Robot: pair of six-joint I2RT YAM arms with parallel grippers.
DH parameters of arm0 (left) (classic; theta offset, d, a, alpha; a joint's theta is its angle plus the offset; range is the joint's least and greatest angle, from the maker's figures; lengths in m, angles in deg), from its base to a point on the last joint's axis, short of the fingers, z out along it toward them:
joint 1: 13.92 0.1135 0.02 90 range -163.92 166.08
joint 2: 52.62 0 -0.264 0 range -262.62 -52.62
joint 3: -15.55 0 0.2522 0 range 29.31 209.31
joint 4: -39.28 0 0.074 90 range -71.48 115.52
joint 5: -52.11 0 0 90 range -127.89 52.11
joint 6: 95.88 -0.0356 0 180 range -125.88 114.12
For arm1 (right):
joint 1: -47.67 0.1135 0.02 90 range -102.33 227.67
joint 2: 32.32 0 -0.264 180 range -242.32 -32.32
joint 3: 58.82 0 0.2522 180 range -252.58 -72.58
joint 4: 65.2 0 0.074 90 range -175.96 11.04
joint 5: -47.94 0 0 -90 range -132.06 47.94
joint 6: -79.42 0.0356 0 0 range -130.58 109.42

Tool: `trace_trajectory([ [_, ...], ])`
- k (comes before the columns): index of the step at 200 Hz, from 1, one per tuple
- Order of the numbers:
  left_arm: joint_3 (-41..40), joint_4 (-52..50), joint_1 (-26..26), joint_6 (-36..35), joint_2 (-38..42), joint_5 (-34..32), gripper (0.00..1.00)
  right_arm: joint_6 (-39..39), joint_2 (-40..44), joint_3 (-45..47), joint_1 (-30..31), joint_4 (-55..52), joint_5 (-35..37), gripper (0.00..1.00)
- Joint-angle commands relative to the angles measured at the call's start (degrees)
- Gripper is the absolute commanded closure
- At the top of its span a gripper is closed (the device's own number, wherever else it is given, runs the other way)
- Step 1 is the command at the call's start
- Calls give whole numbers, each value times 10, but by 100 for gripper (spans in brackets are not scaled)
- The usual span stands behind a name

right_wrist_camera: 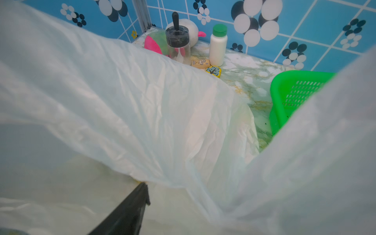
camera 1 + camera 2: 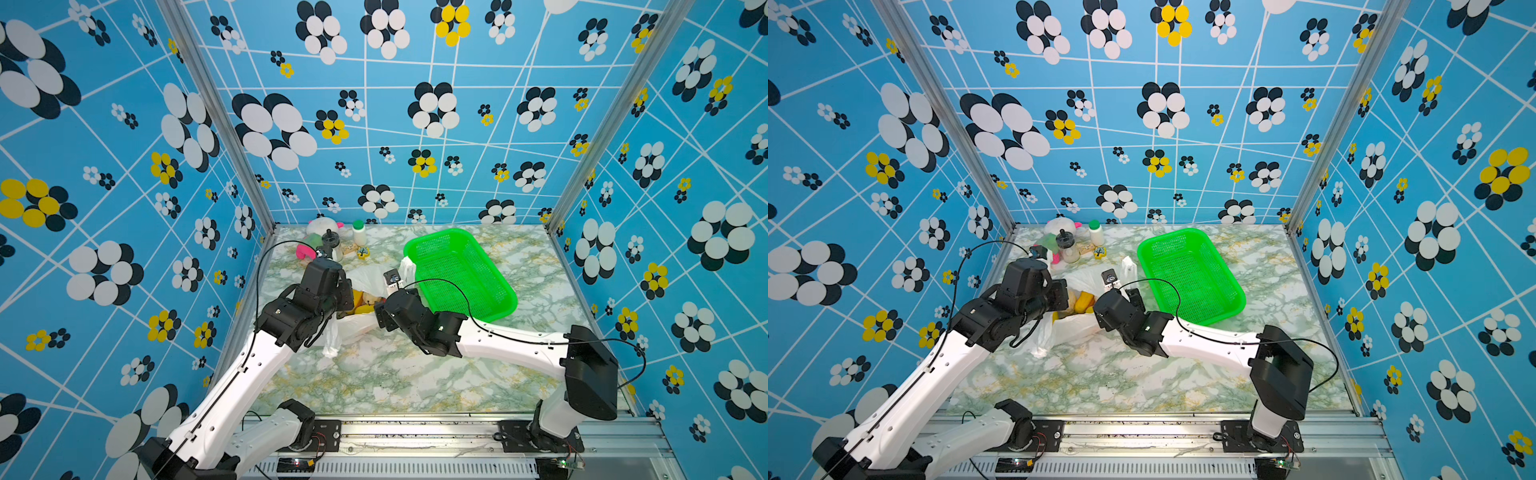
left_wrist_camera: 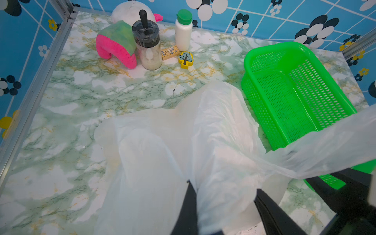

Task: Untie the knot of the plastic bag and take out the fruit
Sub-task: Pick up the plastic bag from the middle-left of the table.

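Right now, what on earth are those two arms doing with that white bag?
Two robot arms are working on the plastic bag in the middle of the table. The left gripper is shut on a fold of it, holding the plastic up. The right gripper is among the bag's folds, and its jaws are mostly hidden. The bag's mouth gapes, showing the fruit inside, yellow and orange. None lies in the green basket beside it.

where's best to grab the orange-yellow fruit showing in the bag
Take the orange-yellow fruit across its short width, coming straight down through the open mouth of the plastic bag. It lies exposed on top with film around its sides, so a sideways approach would probably catch plastic.
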Motion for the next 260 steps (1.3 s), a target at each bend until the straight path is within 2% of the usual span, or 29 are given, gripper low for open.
trace_trajectory([
  [1, -8, 10, -5, 3, 3, 8, 100, -36, -12, -39, 34, -7, 14, 21],
  [13, -5, 8, -5, 3, 6, -3, 100, -36, 2, -27, 37, 15, -18, 36],
  [34, 9, 10, -4, 3, 13, -17, 100, -39, 24, 5, 38, 73, -64, 74],
  [45, 25, 8, -3, 2, 13, -23, 100, -40, 22, 7, 38, 86, -77, 83],
  [57, 46, 0, -1, 2, 6, -25, 100, -41, 19, 4, 38, 87, -95, 85],
  [99, 80, -1, -1, 0, -4, -10, 100, -40, 0, -6, 41, 97, -165, 81],
  [141, 85, -2, -1, 3, 3, 13, 100, -26, -64, -57, 28, 62, -106, 78],
  [152, 80, 2, 0, 1, 8, 14, 100, -15, -75, -64, 14, 57, -99, 68],
  [166, 75, -1, 0, -2, 13, -3, 100, -11, -85, -67, -3, 58, -78, 36],
  [175, 74, -5, 2, -2, 13, -21, 100, -13, -95, -78, -14, 50, -61, 27],
  [198, 70, -9, 15, -4, 21, -29, 100, -25, -116, -122, -34, 8, 16, 27],
  [217, 65, -8, 24, -1, 34, -29, 100, -34, -117, -135, -58, 7, 51, 27],
  [250, 71, -17, 45, -2, 68, -54, 100, -46, -129, -186, -99, 8, 46, 27],
  [260, 80, -22, 54, -3, 79, -63, 100, -61, -134, -228, -98, 8, 46, 26],
])
